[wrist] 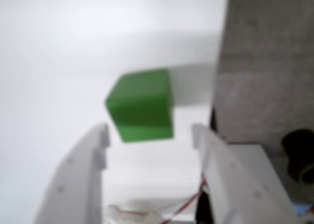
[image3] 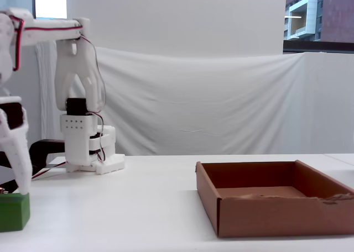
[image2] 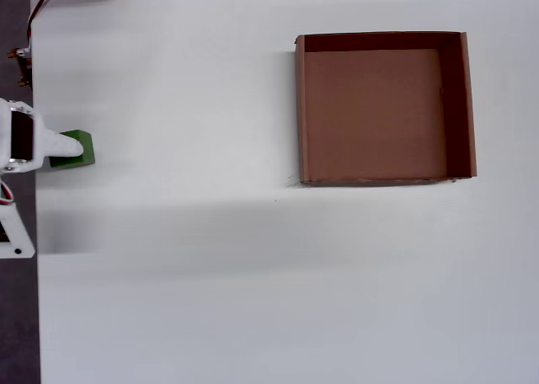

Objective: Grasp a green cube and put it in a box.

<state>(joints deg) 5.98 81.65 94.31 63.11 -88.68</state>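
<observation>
The desk (image2: 210,274) is plain white and matte, with a dark strip running past its left edge in the overhead view. A green cube (image2: 77,149) sits flat on it hard by that left edge, and a shallow brown cardboard box (image2: 470,106) rests on it well apart, toward the upper right. In the fixed view the arm's white base (image3: 91,158) stands on the desk, behind the cube.

Your wrist camera looked close past the gripper (wrist: 149,135) at the cube (wrist: 141,105). Your overhead camera faced straight down, cube (image2: 76,148) at its left edge, box (image2: 383,106) upper right. Your fixed camera sat low at table height, sharing cube (image3: 13,210) and box (image3: 276,205).
</observation>
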